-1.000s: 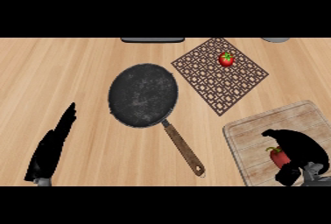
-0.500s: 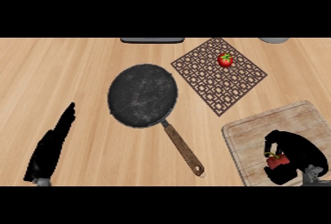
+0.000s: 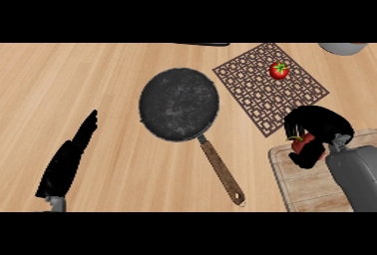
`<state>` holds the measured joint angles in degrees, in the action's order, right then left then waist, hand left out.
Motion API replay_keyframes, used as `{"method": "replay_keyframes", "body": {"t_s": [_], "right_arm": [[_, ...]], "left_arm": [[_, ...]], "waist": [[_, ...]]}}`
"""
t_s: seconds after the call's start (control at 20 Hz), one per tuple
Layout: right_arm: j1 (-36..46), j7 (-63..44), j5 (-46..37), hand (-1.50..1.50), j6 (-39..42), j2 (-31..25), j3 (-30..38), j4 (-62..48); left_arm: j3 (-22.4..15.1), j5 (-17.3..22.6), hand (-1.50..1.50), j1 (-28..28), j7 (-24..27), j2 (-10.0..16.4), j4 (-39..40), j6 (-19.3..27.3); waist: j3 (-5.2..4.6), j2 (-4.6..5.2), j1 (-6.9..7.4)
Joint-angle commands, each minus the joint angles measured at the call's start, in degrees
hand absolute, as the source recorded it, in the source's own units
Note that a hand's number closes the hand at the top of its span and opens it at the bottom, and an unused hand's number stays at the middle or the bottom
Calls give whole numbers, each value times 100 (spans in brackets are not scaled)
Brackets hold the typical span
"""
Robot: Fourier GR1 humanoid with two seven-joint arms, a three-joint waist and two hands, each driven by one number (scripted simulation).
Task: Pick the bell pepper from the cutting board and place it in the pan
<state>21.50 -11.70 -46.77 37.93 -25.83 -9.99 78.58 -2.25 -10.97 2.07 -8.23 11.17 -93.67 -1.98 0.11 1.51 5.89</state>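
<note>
Bell pepper: clasped in curled right hand at far edge of cutting board, for carrying left to pan.

A pale wooden desk, its grain running front to back, fills the view, with a grey rounded object at its far right.

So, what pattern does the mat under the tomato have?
A brown openwork lattice. The mat shows best in the head view, with the tomato on it.
</note>
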Motion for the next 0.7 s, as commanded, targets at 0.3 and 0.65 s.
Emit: {"method": "replay_keyframes", "body": {"t_s": [0.3,0.65], "right_arm": [[2017,2352,-26,150,-2057,6,387,-846],[3153,3680,121,150,-2987,774,492,-2450]], "left_arm": [[-18,-8,0,-159,2,21,99,-72],[206,51,0,-165,148,94,409,-67]], "waist": [[23,12,34],[-7,-25,-155]]}}
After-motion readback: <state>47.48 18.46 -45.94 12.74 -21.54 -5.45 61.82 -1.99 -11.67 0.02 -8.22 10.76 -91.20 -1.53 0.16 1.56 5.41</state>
